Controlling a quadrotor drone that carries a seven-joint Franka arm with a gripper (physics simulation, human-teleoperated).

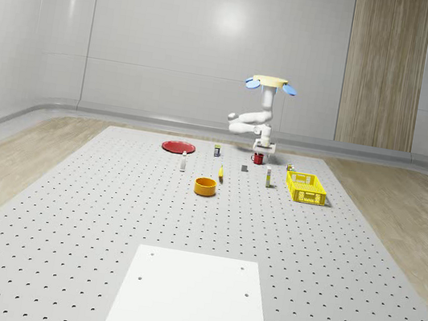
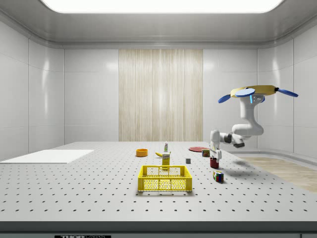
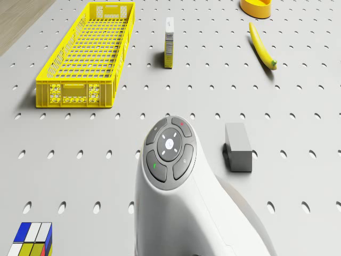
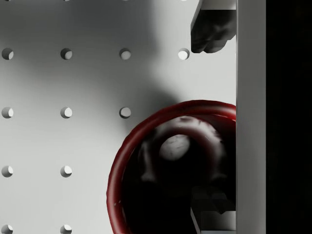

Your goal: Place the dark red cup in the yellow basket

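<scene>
1. A flat white rectangular panel (image 1: 190, 299) lies on the grey perforated table (image 1: 67, 211) at the near edge in the whole-scene view.
2. An orange round bowl (image 1: 206, 186) sits beyond the panel, with a yellow banana (image 1: 220, 175) just behind it.
3. The yellow plastic lattice basket (image 1: 306, 188) stands toward the whole-scene view's right. A small upright carton (image 3: 169, 42) stands beside it, apart from its wall.
4. A flat red round plate (image 1: 178, 147) lies at the far left of the object group in the whole-scene view.
5. A grey rectangular block (image 3: 238, 146) and a multicoloured puzzle cube (image 3: 31, 240) rest on the table on either side of the arm in the drone view.
6. The quadrotor drone (image 2: 257, 92) hovers above the far part of the table, beyond the basket. Its white jointed arm (image 2: 242, 131) bends downward.
7. The dark red glossy cup (image 4: 170, 165) stands upright on the table, well apart from the basket.
8. The two-finger gripper (image 2: 215, 154) is directly above the cup, at its rim.
9. In the wrist view, 1 dark finger pad (image 4: 212, 31) lies outside the cup rim. The other finger reaches over the cup's open interior.
10. The jaws stand apart, straddling the cup wall. Contact with the wall cannot be determined.
</scene>
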